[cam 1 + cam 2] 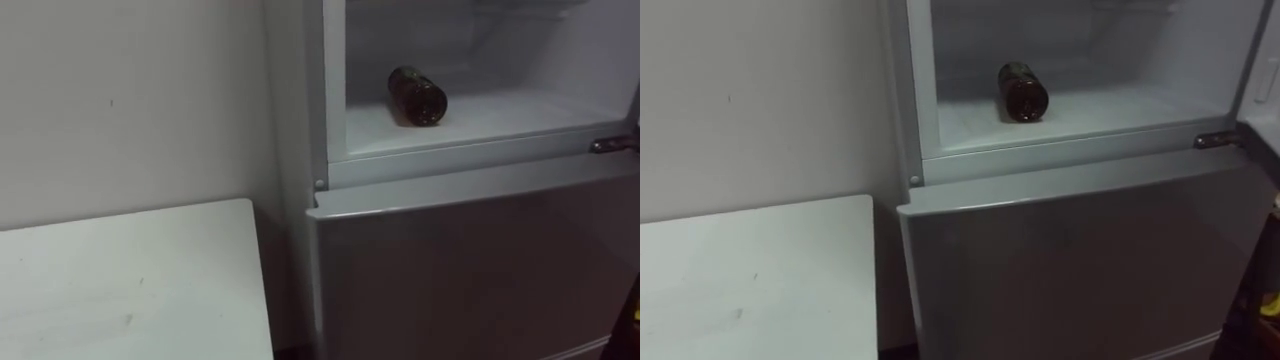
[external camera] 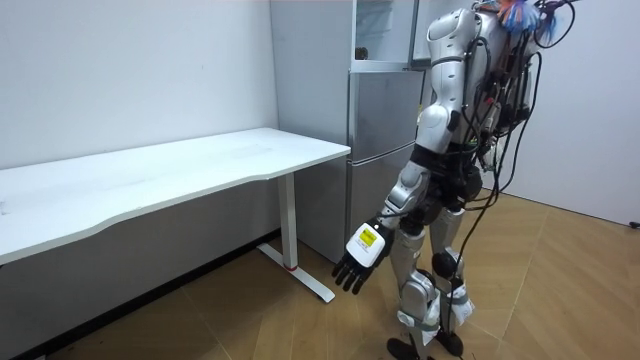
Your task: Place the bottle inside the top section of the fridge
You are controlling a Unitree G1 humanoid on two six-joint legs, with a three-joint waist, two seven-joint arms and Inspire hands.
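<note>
The left hand (image 2: 360, 262) hangs at the robot's side with its fingers relaxed and pointing down, holding nothing. The robot stands facing the fridge (image 2: 385, 120), beside the white table (image 2: 200, 165). The bottle (image 1: 417, 96) lies on its side on the open upper compartment's floor (image 1: 500, 120), one round end toward the robot.

Handling estimate: it looks like dark glass, so rigid, fairly heavy, smooth, breakable and prone to rolling. For any regrasp, wrap the body at mid-length, not the neck.
</note>
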